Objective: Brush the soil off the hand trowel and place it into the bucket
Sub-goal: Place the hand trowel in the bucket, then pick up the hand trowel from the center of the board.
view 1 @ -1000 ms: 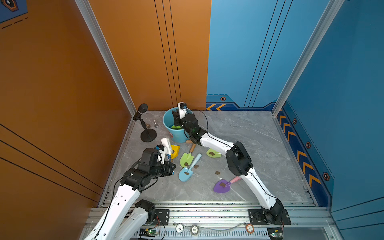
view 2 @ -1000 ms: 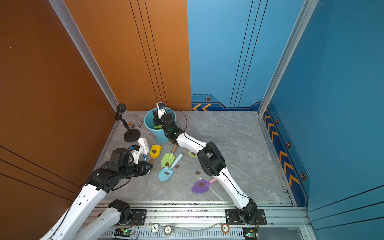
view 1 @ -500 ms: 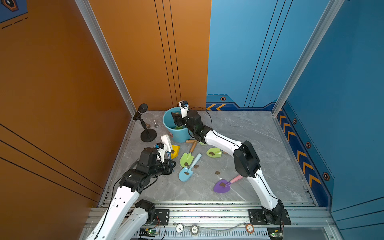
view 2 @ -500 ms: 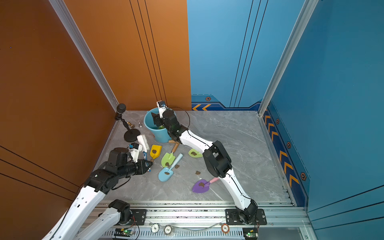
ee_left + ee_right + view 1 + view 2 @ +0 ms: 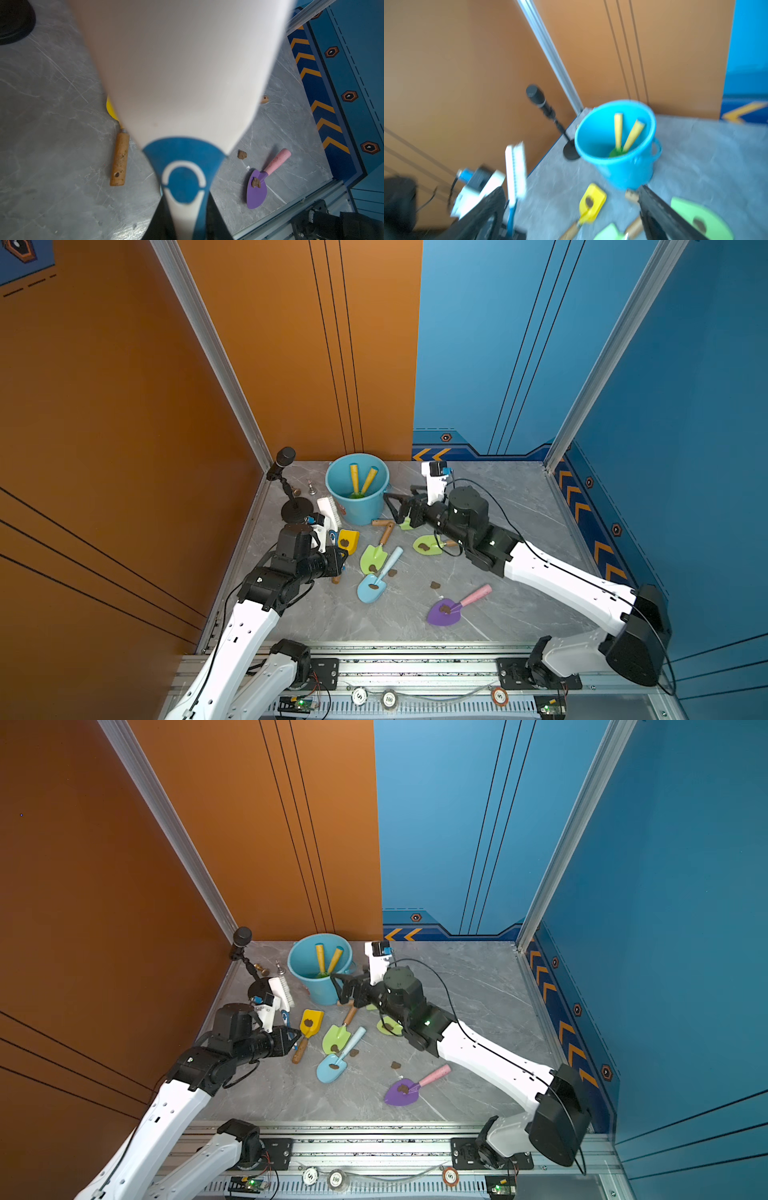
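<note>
Wide-open, empty right gripper (image 5: 400,507) beside the bucket (image 5: 358,510) (two trowels (image 5: 360,482) inside), left gripper (image 5: 339,558) clamped on a brush (image 5: 328,508), soiled trowels (image 5: 372,558) scattered across the table (image 5: 505,506).

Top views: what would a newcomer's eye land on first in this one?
The light-blue bucket at the back, with two yellow-handled trowels standing in it. In front, bright trowels lie scattered over the grey table; the purple trowel nearest the front carries a soil lump. The left gripper holds a white brush upright.
</note>
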Available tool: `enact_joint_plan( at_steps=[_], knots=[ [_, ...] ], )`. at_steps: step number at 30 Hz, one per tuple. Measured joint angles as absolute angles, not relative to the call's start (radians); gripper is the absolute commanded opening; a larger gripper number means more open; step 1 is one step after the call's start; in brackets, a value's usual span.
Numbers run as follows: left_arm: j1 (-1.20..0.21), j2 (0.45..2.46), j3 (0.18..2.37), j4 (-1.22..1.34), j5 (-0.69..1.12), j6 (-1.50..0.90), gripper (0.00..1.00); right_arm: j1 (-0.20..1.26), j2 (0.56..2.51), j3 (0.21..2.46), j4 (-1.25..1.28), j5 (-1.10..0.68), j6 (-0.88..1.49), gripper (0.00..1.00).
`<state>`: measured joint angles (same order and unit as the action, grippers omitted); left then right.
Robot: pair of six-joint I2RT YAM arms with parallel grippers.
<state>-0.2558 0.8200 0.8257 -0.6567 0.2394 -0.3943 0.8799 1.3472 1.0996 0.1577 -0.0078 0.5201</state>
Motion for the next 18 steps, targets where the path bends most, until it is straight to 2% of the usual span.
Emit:
enact_joint_plan(
  at_steps=[6, 9, 15, 18],
  knots=[
    [-0.249, 0.839, 0.833, -0.653, 0.237, -0.389, 0.0, 1.09, 1.218, 0.834, 0.076, 0.056, 0.756, 1.0],
    [-0.249, 0.847, 0.834, -0.648, 0.238, -0.389, 0.0, 1.144, 1.161, 0.785, 0.043, 0.134, 0.824, 1.0],
    [-0.25, 0.878, 0.849, -0.633, 0.266, -0.39, 0.0, 1.092, 1.067, 0.751, 0.022, 0.215, 0.934, 1.0],
    [-0.274, 0.896, 0.862, -0.628, 0.278, -0.389, 0.0, 1.016, 1.097, 0.777, -0.153, 0.273, 1.025, 1.0]
  ],
)
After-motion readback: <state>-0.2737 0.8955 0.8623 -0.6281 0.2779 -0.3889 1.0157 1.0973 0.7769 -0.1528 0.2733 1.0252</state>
